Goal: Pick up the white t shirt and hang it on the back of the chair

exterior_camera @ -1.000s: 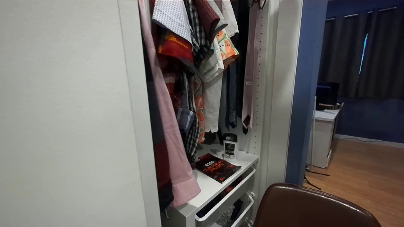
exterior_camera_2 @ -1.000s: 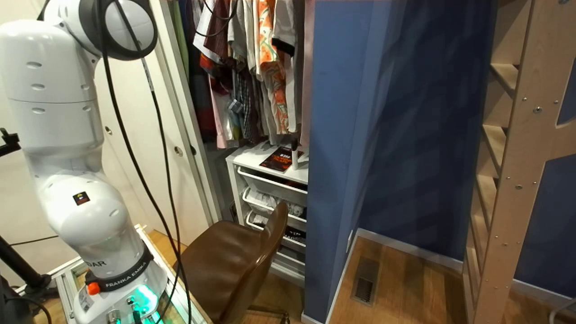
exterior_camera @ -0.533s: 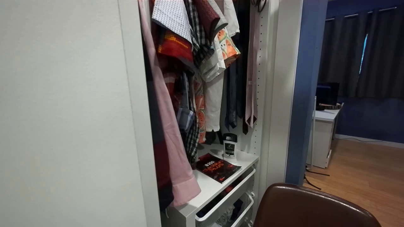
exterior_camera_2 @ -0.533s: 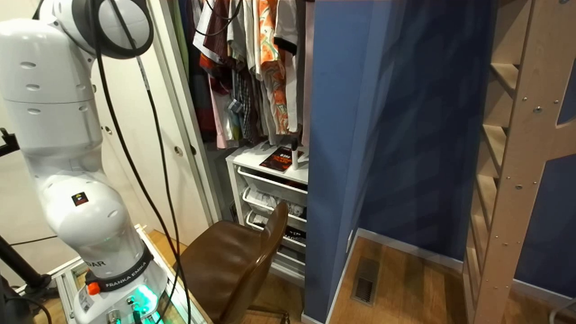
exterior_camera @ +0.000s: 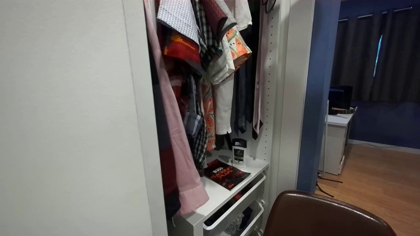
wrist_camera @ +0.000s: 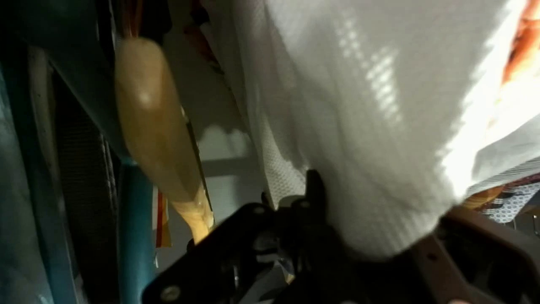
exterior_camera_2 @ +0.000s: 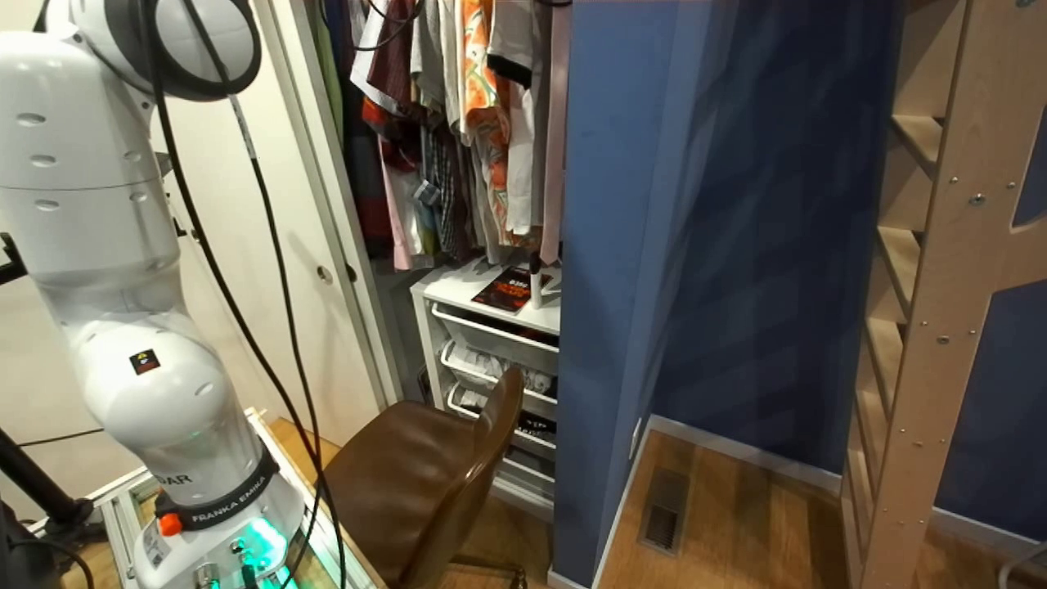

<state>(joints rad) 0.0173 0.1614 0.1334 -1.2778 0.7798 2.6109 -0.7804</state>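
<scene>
The white t shirt, with dark sleeve trim, hangs at the right of the closet clothes in both exterior views [exterior_camera: 224, 108] [exterior_camera_2: 523, 176]. Its top is cut off. In the wrist view its white cloth [wrist_camera: 363, 105] fills the upper right. My gripper [wrist_camera: 289, 194] appears shut on the white t shirt; the fingers stand close with pale cloth between them. Whether they also hold its hanger is hidden. The gripper is outside both exterior views. The chair, with a dark brown rounded backrest [exterior_camera: 328, 216] [exterior_camera_2: 474, 474], stands below, in front of the closet, apart from the shirt.
A watermelon-print shirt [exterior_camera_2: 481, 65] hangs beside the white one. A white drawer unit [exterior_camera_2: 438, 285] below bears a dark booklet [exterior_camera: 226, 173] and a deodorant stick [exterior_camera: 239, 155]. A blue wall [exterior_camera_2: 613, 245] borders the closet. A wooden hanger [wrist_camera: 156, 122] is left of the gripper.
The white t shirt has risen slightly and shifted, rightward in one exterior picture and leftward in the other. The arm has moved left. The pink tie sways; the chair stays still.
</scene>
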